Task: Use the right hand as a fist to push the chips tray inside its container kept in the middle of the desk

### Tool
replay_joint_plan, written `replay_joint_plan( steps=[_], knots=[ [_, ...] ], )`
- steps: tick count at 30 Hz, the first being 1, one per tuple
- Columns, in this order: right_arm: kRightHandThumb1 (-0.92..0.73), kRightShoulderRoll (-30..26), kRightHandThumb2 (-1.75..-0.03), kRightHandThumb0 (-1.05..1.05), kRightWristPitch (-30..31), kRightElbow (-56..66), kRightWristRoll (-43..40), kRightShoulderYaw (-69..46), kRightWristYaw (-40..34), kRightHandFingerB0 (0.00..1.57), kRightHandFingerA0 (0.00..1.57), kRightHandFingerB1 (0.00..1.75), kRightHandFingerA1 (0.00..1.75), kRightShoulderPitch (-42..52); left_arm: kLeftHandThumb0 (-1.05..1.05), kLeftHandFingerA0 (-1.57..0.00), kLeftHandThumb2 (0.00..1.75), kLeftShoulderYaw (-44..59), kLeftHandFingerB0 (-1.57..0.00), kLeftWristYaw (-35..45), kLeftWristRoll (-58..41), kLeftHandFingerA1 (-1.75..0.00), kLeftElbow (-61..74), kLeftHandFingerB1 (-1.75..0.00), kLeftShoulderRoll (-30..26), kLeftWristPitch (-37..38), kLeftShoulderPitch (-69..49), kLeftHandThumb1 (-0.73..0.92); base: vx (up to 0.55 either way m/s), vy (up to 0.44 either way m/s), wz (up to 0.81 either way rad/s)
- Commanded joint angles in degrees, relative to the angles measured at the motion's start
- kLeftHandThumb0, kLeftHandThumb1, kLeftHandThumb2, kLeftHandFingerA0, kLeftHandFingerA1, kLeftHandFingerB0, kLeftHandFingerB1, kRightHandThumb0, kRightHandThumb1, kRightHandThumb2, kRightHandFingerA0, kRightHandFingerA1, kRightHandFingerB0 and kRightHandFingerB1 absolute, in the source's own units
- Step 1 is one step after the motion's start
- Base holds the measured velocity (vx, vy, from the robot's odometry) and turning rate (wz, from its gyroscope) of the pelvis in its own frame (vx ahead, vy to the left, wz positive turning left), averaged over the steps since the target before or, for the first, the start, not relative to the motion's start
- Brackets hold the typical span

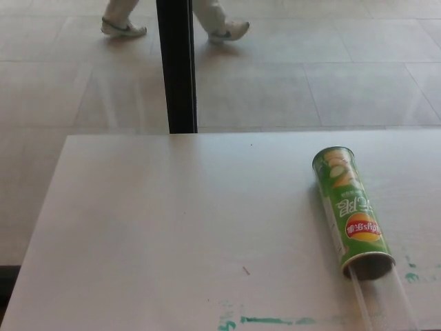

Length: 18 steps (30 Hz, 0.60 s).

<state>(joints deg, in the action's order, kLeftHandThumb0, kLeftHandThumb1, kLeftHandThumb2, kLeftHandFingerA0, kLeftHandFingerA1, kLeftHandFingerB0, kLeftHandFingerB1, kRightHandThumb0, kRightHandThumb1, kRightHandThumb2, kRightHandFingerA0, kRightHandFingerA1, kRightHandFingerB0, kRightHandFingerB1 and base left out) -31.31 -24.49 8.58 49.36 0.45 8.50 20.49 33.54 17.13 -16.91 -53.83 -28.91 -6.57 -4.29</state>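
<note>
pale floor tiles (289, 83) fill the upper part of our head view, and a black vertical post (176, 65) stands on them just behind the far edge of the desk. beyond the post we see a person's legs in light trousers and white shoes (124, 29), one foot on each side of it.

nearer to us lies the white desk (158, 227), its top smeared with green marks (265, 321) along the near edge and a few more at the right.

on the right half of the desk we find the green chips container (350, 210), a tube lying on its side, running from the far end toward us and leaning slightly to the right. its closed end points away; its open mouth faces us. out of that mouth sticks the clear chips tray (382, 300), pale and see-through, reaching on to the bottom edge of the picture, so it is only partly inside.

neither of our hands shows anywhere, so we cannot tell whether the fingers are released, clenched or grasping anything.
</note>
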Motion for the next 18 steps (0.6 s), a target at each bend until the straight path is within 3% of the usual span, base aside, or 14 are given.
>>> replay_joint_plan(
  steps=[1,3,13,14,16,17,18],
  knots=[
    [-0.85,-3.22,-0.65,-0.68,6.29,-3.16,12.84,3.25,-4.54,0.76,0.96,0.57,1.15,-3.45,-0.88,-0.22,1.57,-0.39,-0.01,-1.2,1.11,-0.91,-0.98,-0.61,-3.28,2.18,-0.99,0.57,0.0,0.0,0.0],
    [-0.86,-3.05,-0.66,-0.69,7.63,-1.95,13.49,3.5,-3.22,0.77,0.94,0.57,1.24,-4.19,-0.84,-0.24,1.58,-0.56,0.0,-0.89,1.14,-0.93,0.36,-0.62,-3.2,1.99,-1.68,0.57,0.0,0.0,0.0],
    [-0.87,-5.31,-0.65,-0.7,10.91,0.39,13.78,4.71,-0.45,0.76,0.95,0.52,1.18,-8.81,-0.89,-0.22,1.61,-0.84,-0.03,-0.43,0.76,-0.94,-1.2,-0.61,-3.47,3.51,-1.75,0.59,0.0,0.0,0.0],
    [-0.87,-5.8,-0.66,-0.7,10.67,0.36,12.9,4.67,0.16,0.75,0.93,0.52,1.2,-9.62,-0.74,-0.16,1.68,-0.82,0.0,0.27,0.5,-1.21,-1.52,-0.64,-3.64,3.55,-1.95,0.41,0.0,0.0,0.0],
    [-0.87,-6.44,-0.66,-0.7,11.26,1.2,12.16,4.48,1.8,0.74,0.92,0.5,1.18,-11.03,-0.78,-0.15,1.67,-0.57,0.0,0.66,-0.03,-1.23,-1.08,-0.69,-3.5,3.79,-2.37,0.41,0.0,0.0,0.0],
    [-0.85,-6.7,-0.65,-0.69,10.68,1.56,10.61,3.9,1.45,0.76,0.97,0.52,1.15,-12.08,-0.89,-0.16,1.59,-0.62,-0.06,1.22,-0.08,-0.91,-0.9,-0.61,-3.5,4.45,-2.71,0.61,0.0,0.0,0.0],
    [-0.86,-7.07,-0.65,-0.7,10.83,2.21,9.77,3.64,2.47,0.76,0.95,0.52,1.16,-12.89,-0.83,-0.2,1.56,-0.44,-0.03,0.49,-0.25,-0.92,-1.19,-0.6,-3.44,3.88,-2.33,0.57,0.0,0.0,0.0]
  ],
)
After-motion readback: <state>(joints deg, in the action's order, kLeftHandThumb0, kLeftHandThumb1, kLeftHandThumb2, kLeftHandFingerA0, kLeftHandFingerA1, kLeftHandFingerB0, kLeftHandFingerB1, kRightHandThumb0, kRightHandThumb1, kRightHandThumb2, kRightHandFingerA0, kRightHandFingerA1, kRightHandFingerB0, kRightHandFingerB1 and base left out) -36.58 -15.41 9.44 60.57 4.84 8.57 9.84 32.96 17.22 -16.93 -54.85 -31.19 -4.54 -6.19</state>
